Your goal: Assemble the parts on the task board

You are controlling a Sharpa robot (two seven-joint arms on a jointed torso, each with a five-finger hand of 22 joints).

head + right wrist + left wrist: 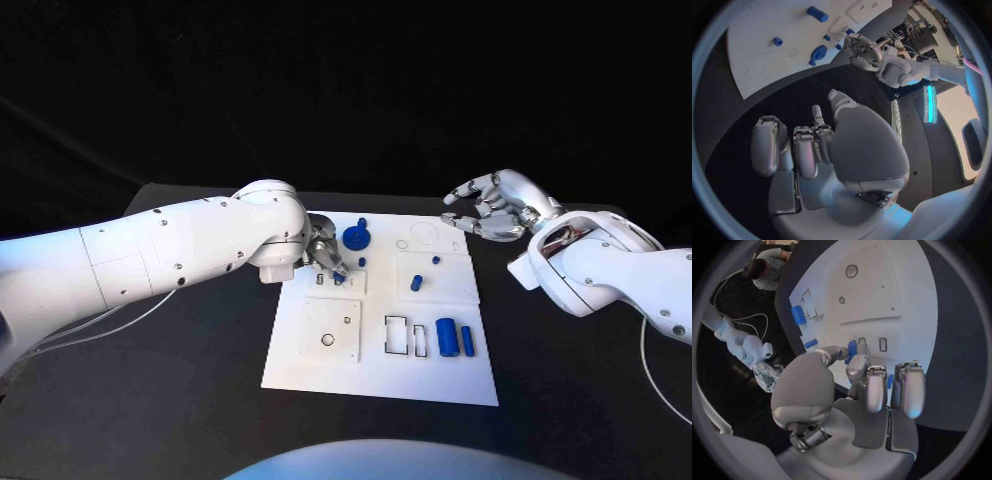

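White task board [378,365] lies flat mid-table, small blue parts [447,335] scattered on it.

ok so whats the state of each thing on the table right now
left hand: pinching a small blue part over the task board
right hand: fingers curled, holding nothing, off the board
blue gear: lying flat on the board
two blue cylinders: lying side by side
blue peg: on the board
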